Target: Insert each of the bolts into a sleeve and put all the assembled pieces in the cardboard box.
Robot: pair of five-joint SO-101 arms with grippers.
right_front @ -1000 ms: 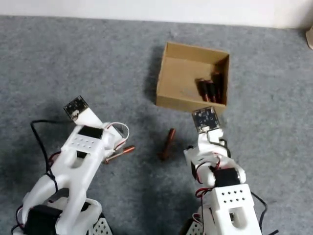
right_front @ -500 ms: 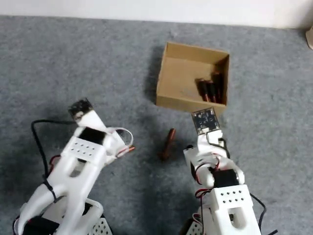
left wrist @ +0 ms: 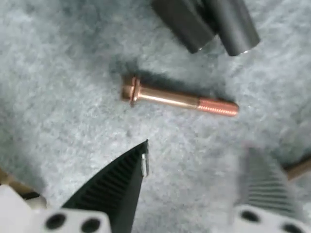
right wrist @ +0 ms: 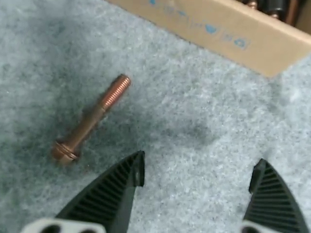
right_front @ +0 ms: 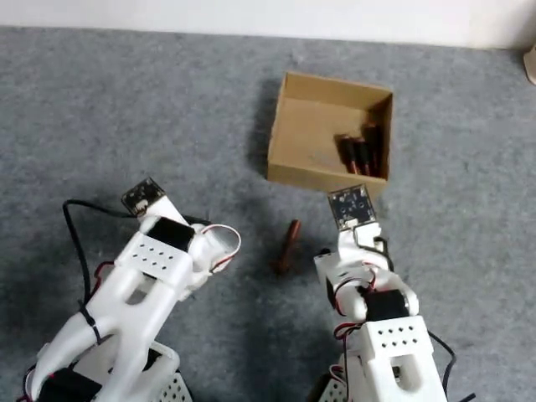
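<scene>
A copper bolt (left wrist: 177,99) lies flat on the grey carpet just beyond my open left gripper (left wrist: 199,170), with nothing between its fingers. Two black sleeves (left wrist: 204,22) lie side by side past that bolt. My left arm (right_front: 159,251) covers this spot from above. A second copper bolt (right_front: 287,245) lies between the two arms, short of the cardboard box (right_front: 293,172). It also lies ahead of my open right gripper (right wrist: 199,179), off to one side as the bolt (right wrist: 92,121). Several assembled pieces (right_front: 362,151) rest in the box's right end.
The box's near wall (right wrist: 218,29) stands a short way beyond my right gripper. My right arm (right_front: 360,251) sits below the box's right corner. Grey carpet stretches open to the left and right of the box.
My left arm has swung right and down over the left bolt, which showed beside it a second ago. The right arm, middle bolt and box are unchanged.
</scene>
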